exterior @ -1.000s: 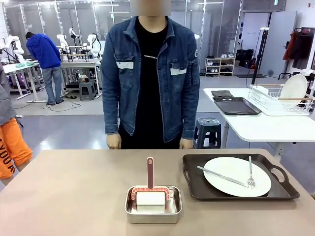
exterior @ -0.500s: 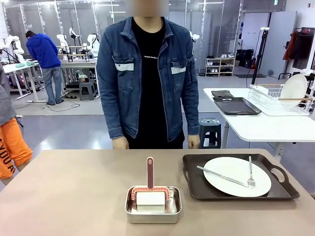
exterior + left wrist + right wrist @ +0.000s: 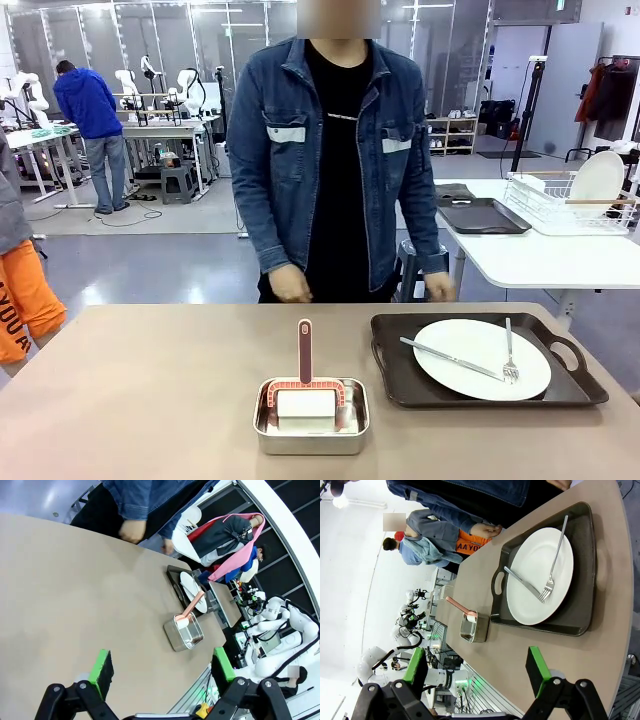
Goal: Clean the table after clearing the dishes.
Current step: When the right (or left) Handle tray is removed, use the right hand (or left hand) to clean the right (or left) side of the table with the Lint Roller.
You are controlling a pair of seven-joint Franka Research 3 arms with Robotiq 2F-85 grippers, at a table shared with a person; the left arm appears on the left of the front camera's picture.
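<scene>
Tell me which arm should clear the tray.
Probably right: the tray lies right of the pan, directly before the open right gripper; the left gripper sees it far beyond the pan.

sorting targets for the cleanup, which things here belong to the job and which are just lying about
Job: table, tray, plate, fork, knife, likely the handled wiper in the steel pan.
Lying about: white side table, dish rack, stool.

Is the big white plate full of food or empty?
Empty of food: the plate holds just a fork and a knife.
</scene>
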